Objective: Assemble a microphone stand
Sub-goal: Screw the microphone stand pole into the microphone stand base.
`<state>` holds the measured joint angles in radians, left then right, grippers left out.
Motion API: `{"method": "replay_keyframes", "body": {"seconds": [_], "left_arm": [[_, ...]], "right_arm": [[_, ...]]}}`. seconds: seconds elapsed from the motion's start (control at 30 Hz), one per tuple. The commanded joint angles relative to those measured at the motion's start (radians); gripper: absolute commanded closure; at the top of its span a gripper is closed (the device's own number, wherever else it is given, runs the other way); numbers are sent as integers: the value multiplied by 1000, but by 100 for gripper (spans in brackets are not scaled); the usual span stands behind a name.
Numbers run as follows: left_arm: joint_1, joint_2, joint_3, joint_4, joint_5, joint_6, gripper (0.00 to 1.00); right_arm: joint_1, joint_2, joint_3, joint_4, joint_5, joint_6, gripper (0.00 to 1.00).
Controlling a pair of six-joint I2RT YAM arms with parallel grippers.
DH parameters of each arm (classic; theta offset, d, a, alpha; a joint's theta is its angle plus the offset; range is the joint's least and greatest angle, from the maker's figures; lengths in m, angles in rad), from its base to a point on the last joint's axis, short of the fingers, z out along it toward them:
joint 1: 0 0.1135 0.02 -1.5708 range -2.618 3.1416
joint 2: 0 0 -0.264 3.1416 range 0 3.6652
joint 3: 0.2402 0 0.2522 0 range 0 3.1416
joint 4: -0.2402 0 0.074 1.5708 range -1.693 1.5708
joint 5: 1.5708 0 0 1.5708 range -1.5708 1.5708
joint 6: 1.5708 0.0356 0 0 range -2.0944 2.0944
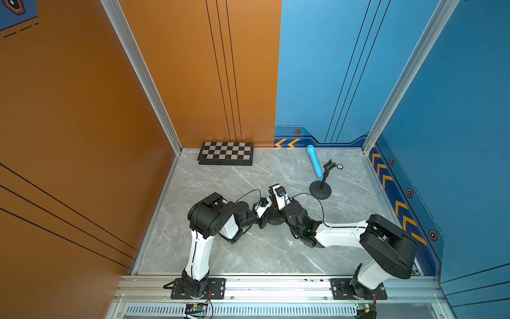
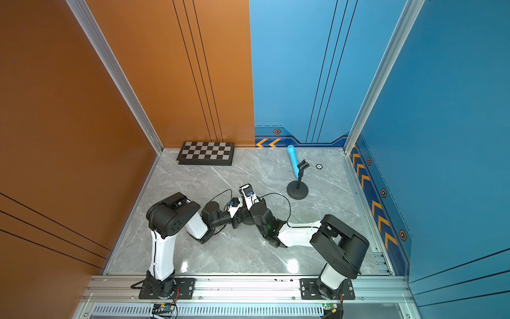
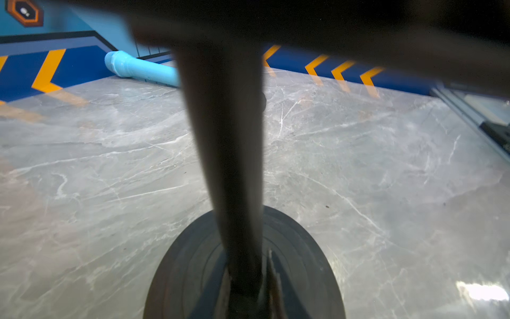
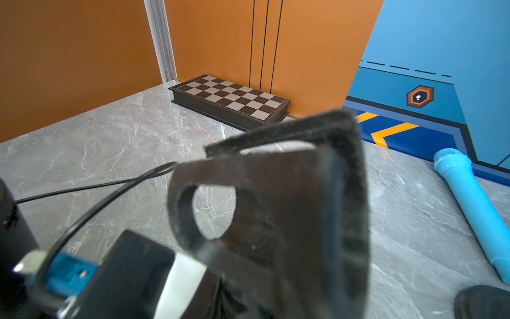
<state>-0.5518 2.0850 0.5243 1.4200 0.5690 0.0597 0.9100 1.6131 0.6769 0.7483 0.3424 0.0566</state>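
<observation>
A: Left gripper?
B: Left gripper (image 3: pixel 248 281) is pinching a black pole (image 3: pixel 229 138) low down. The pole rises from a round base (image 3: pixel 179 262) mid-table on the marble table (image 1: pixel 248 248).
A: Right one?
B: Right gripper (image 4: pixel 339 129) is close beside the left one. Its fingers are slightly apart, and most likely the upper part of the pole is between them.
A: Other parts?
B: A second stand (image 1: pixel 320 190) is upright near the back right, with a clip (image 1: pixel 329 165) on top. The blue microphone (image 1: pixel 314 161) lies flat just beside it, head toward the back wall. A folded chessboard (image 1: pixel 226 153) sits against the orange wall.
</observation>
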Motion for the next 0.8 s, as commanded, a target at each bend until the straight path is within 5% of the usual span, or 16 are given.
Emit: {"method": "replay_keyframes", "body": {"seconds": [0.0, 0.2, 0.33, 0.47, 0.6, 0.7, 0.77], "left_arm": [[-22, 41, -2, -82, 9, 21, 95], [-3, 44, -38, -82, 46, 64, 100], [-1, 37, -39, -82, 58, 66, 100], [3, 35, -39, -84, 71, 62, 100], [7, 40, -42, -84, 71, 59, 100], [9, 34, -43, -83, 59, 52, 96], [9, 27, -43, -83, 50, 42, 90]], "right_arm": [[-57, -38, 40, -233, -277, -14, 83], [-192, -91, 153, -499, -709, -191, 57], [-250, -78, 209, -565, -789, -263, 54], [-271, -59, 234, -538, -770, -254, 59], [-258, -65, 212, -490, -705, -223, 86], [-216, -87, 139, -392, -517, -169, 100], [-125, -96, 76, -305, -289, -119, 100]]}}
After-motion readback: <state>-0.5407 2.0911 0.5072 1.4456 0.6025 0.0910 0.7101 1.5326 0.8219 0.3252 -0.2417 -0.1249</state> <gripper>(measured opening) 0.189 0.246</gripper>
